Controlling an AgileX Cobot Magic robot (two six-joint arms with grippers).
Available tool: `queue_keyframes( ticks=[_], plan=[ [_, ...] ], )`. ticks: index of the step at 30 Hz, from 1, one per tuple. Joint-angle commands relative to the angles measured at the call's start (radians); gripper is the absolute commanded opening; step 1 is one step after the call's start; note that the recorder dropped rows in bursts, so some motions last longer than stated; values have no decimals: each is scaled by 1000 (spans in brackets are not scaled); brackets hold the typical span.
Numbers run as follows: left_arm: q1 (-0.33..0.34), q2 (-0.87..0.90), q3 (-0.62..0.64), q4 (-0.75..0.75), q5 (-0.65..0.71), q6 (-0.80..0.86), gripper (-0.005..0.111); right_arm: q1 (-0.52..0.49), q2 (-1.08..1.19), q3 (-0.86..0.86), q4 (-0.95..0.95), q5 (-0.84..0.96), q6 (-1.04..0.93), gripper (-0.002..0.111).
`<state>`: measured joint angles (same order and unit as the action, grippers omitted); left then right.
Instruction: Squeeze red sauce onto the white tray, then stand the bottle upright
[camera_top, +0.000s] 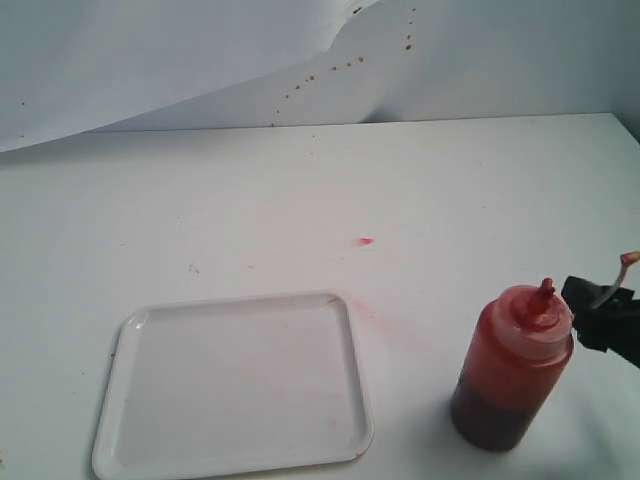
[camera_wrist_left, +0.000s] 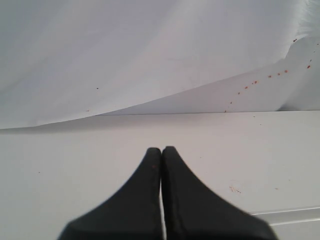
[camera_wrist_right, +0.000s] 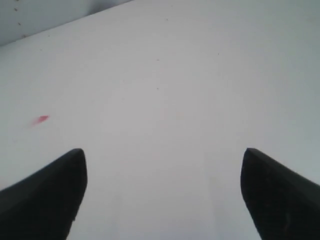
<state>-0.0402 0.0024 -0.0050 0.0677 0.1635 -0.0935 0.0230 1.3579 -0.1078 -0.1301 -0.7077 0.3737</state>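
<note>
Two things stand nearest on the worktop: the white tray at 7 o'clock, lying flat, and the bottle at 5 o'clock, upright on its base. Red shows through the bottle's wall, darker toward the bottom, and its nozzle points up. The right fingers come in from the 3 o'clock edge, level with the bottle's domed top and just beside it; whether they touch it I cannot tell. The right wrist view shows them spread wide and released, with only worktop between. A tethered tip cap sticks out above them. Well above the worktop, the left fingers are clenched together on nothing, with the tray's rim close by. Farther back, near centre, lies a small red smear. At 12 o'clock rises a white sheet dotted with red specks.
</note>
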Motion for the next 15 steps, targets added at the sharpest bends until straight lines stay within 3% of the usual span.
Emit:
queue_keyframes(
  ticks=[1, 15],
  plan=[
    [0, -2, 5, -6, -2, -2, 0, 2, -25, -84, -1, 96, 1, 77],
    [0, -2, 5, -6, -2, -2, 0, -2, -157, -367, -2, 565, -109, 77]
  ],
)
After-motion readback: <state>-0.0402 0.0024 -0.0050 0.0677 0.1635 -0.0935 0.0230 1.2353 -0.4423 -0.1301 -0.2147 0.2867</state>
